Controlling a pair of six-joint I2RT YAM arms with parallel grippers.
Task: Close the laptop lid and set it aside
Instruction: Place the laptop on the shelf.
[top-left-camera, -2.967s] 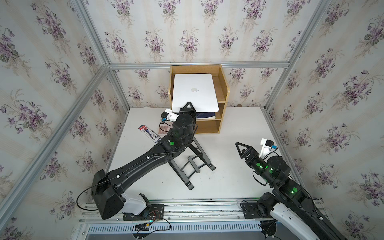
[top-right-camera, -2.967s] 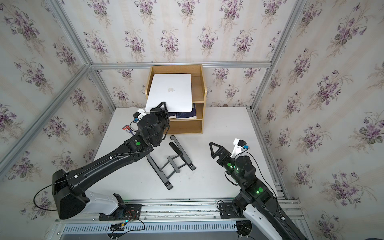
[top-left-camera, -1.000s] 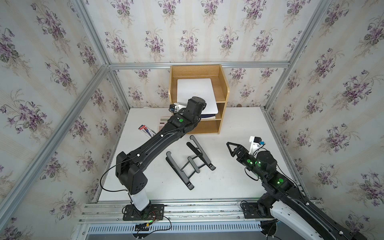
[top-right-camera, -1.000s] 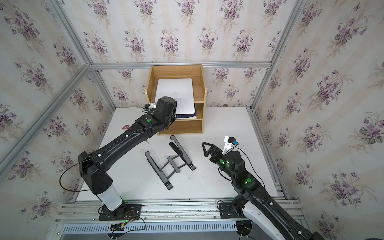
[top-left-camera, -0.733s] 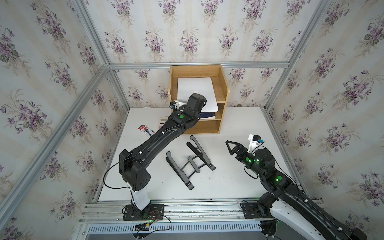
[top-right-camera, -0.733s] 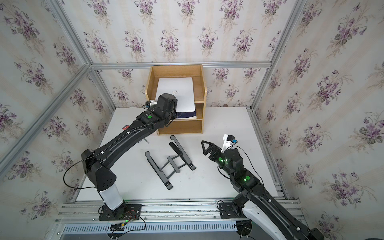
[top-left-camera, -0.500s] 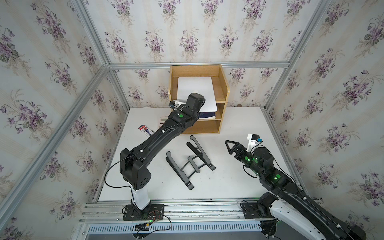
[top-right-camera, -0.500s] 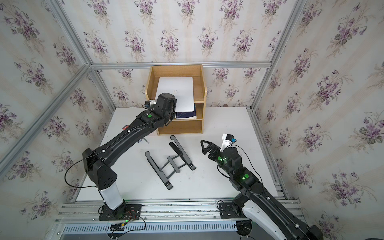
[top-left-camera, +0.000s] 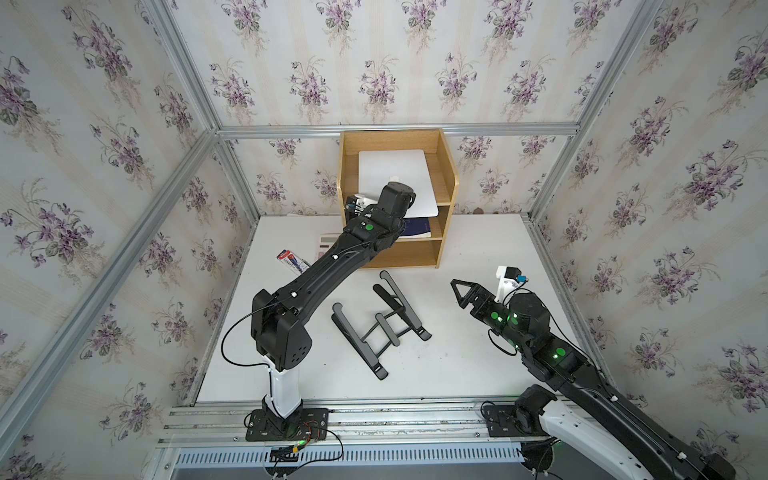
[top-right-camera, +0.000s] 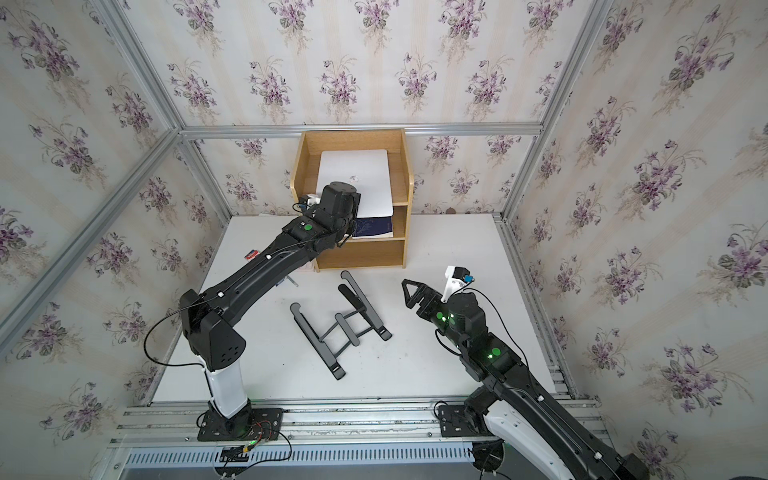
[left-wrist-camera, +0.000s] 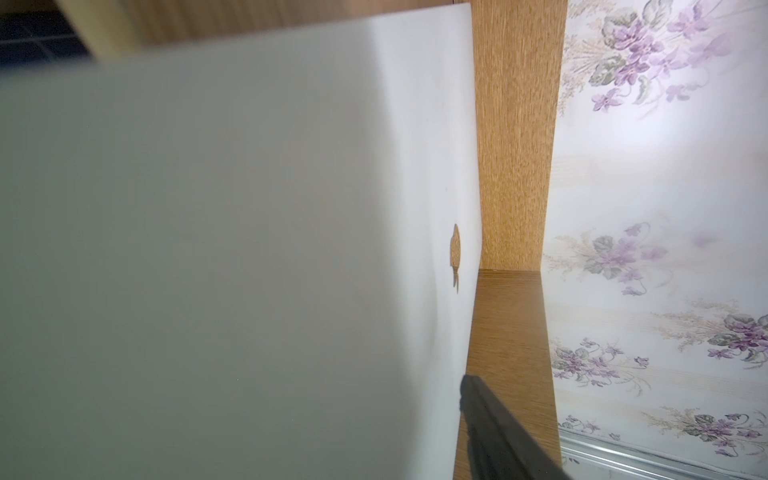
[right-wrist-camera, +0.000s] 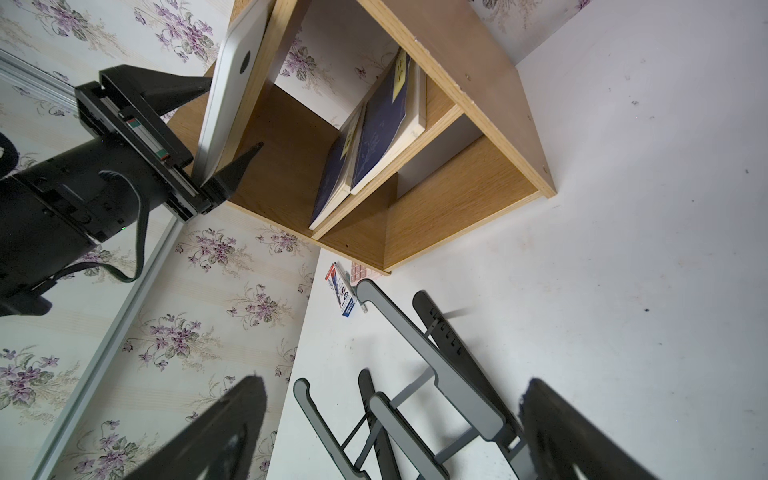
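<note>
Left claw: the jaws are spread to either side of the near edge of the laptop, with one finger set above the lid and one below. The gap is seen to be wider than the laptop is thick. Whether either finger presses on it cannot be told.
Laptop: shut and laid flat on the top board of the wooden shelf unit, with its near edge jutting past the front.
Lid: closed and turned upward, with the dark logo exposed.
Books: two dark blue volumes are stored in the compartment directly beneath the laptop.
Right claw: the jaws are opened wide and nothing is held. It is poised above the table, well apart from the shelf unit.
Stand: a black folding stand is laid on the table in front of the shelf unit, between the two arms.
Calculator: placed left of the shelf unit and partly hidden by the left arm.
Packet: a small red, white and blue packet is laid near the calculator.
</note>
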